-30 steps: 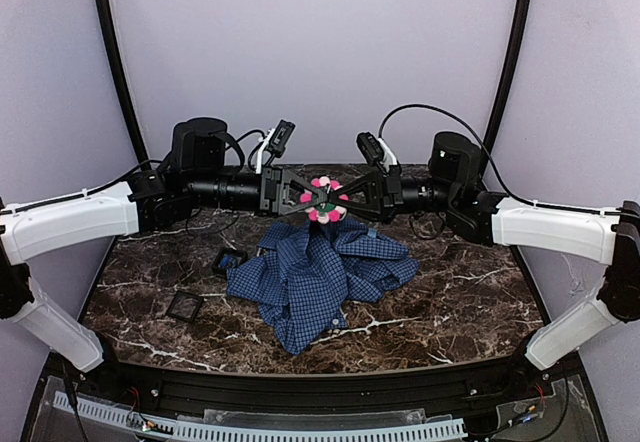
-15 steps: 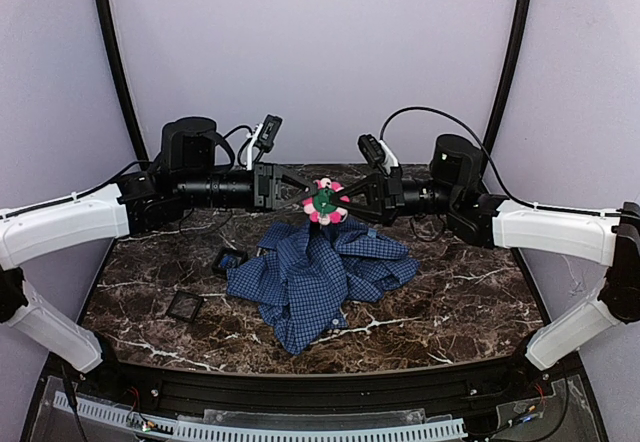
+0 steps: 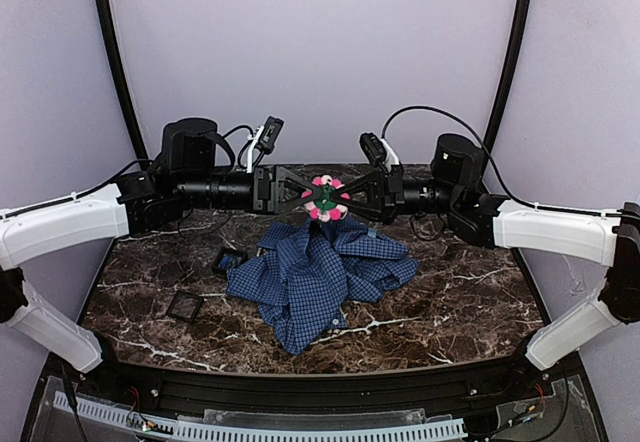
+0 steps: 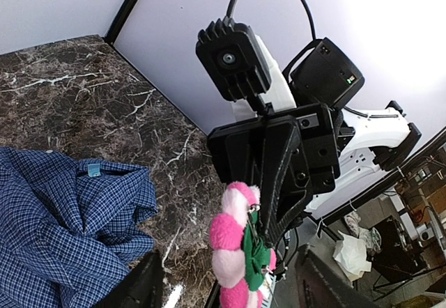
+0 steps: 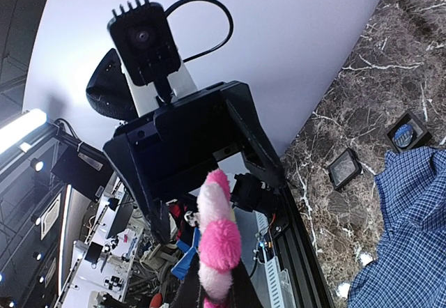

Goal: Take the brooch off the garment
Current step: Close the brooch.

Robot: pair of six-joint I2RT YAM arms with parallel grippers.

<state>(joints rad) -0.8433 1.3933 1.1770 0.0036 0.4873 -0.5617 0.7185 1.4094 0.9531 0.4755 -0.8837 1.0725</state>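
Note:
The brooch (image 3: pixel 325 198), a pink-petalled flower with a green centre, hangs in the air just above the peak of the garment (image 3: pixel 320 272). That blue checked shirt lies heaped on the marble table. My right gripper (image 3: pixel 341 199) is shut on the brooch from the right. From the left, my left gripper (image 3: pixel 303 194) stands open around it. In the left wrist view the brooch (image 4: pixel 237 252) sits in the gap between my left fingers (image 4: pixel 139 287), apart from the garment (image 4: pixel 63 238). The right wrist view has the brooch (image 5: pixel 217 245) pinched in my right gripper (image 5: pixel 216 290).
Two small black square trays (image 3: pixel 229 259) (image 3: pixel 185 307) lie on the table left of the shirt. The shirt's light-blue tag (image 4: pixel 93 170) faces up. A purple backdrop closes the far side, and a black rail runs along the near edge.
My left gripper has opened and let go of the brooch. The right gripper still holds it at about the same spot above the shirt.

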